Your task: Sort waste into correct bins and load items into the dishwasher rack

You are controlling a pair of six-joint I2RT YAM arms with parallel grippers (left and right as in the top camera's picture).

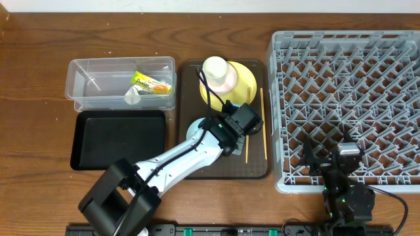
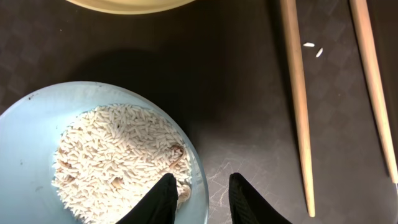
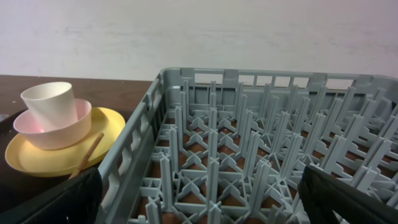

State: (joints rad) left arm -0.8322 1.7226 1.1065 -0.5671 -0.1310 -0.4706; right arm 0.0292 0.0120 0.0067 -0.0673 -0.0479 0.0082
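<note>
My left gripper (image 2: 202,183) (image 1: 228,134) straddles the right rim of the light blue bowl (image 2: 37,137) (image 1: 193,128). One finger is inside by the rice scraps (image 2: 112,155), the other outside, and a small gap shows on each side of the rim. Two chopsticks (image 2: 298,112) (image 1: 263,124) lie to the right. The white cup (image 1: 215,67) sits in the pink bowl (image 1: 226,82) on the yellow plate (image 1: 246,82). The wrapper (image 1: 149,83) and tissue (image 1: 133,97) lie in the clear tub (image 1: 79,72). My right gripper (image 3: 199,202) (image 1: 328,157) hangs wide open over the grey rack (image 3: 130,149) (image 1: 279,118).
The bowls, plate and chopsticks rest on a dark-brown serving tray (image 1: 256,167). A black tray (image 1: 118,139) lies in front of the clear tub. Two stray rice grains (image 2: 309,45) lie between the chopsticks. The rack's upright pegs stand just below my right fingers.
</note>
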